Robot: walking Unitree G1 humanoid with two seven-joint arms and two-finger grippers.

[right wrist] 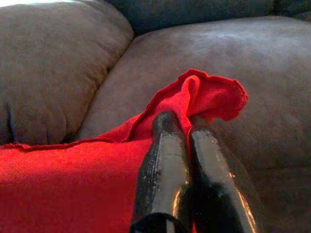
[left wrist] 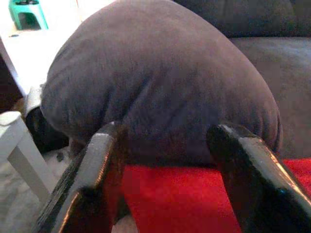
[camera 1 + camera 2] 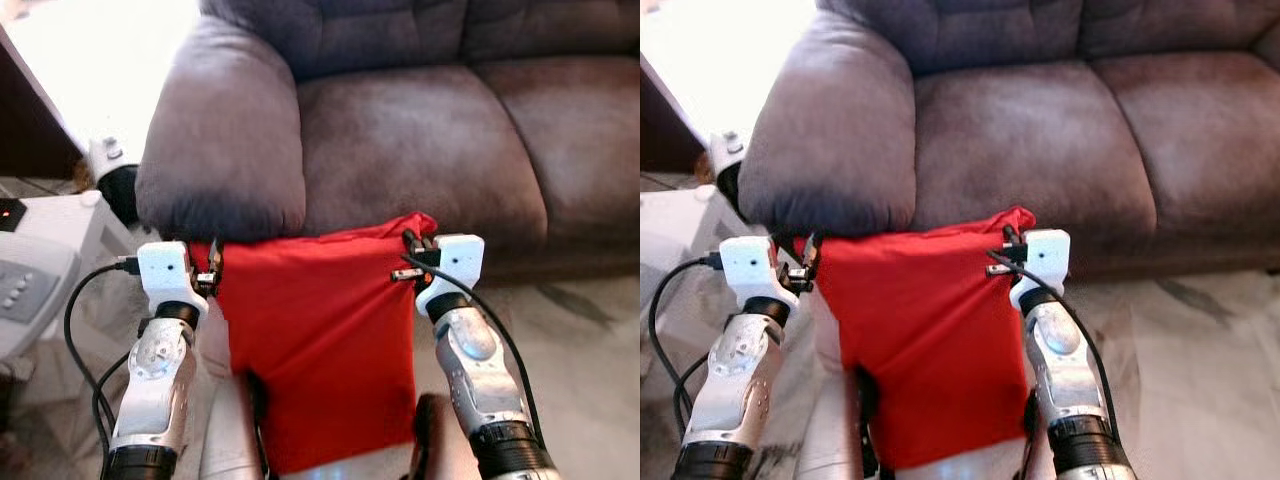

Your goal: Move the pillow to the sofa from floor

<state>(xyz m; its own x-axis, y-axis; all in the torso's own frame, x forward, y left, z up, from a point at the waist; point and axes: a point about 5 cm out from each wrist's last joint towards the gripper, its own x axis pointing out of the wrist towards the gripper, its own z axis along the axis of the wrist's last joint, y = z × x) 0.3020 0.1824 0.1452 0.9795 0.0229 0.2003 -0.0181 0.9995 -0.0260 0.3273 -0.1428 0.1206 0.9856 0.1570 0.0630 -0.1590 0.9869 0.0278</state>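
Note:
The red pillow [image 3: 315,330] hangs off the floor between my two arms, right in front of the grey sofa [image 3: 420,140]. Its top edge is level and touches the underside of the sofa's armrest [image 3: 225,130]. My left gripper [image 3: 213,268] is open at the pillow's upper left corner; in the left wrist view its fingers [image 2: 97,165] stand apart with the red cloth [image 2: 180,194] ungripped beyond them. My right gripper [image 1: 182,119] is shut on the upper right corner, whose red flap [image 1: 214,94] pokes out past the fingertips over the seat cushion [image 1: 252,63].
A white side table [image 3: 70,215] with a grey device [image 3: 25,285] stands at the left, close to my left arm. Black cables [image 3: 80,300] loop beside that arm. Pale floor [image 3: 590,340] lies to the right. A green stool [image 2: 26,12] sits far behind the armrest.

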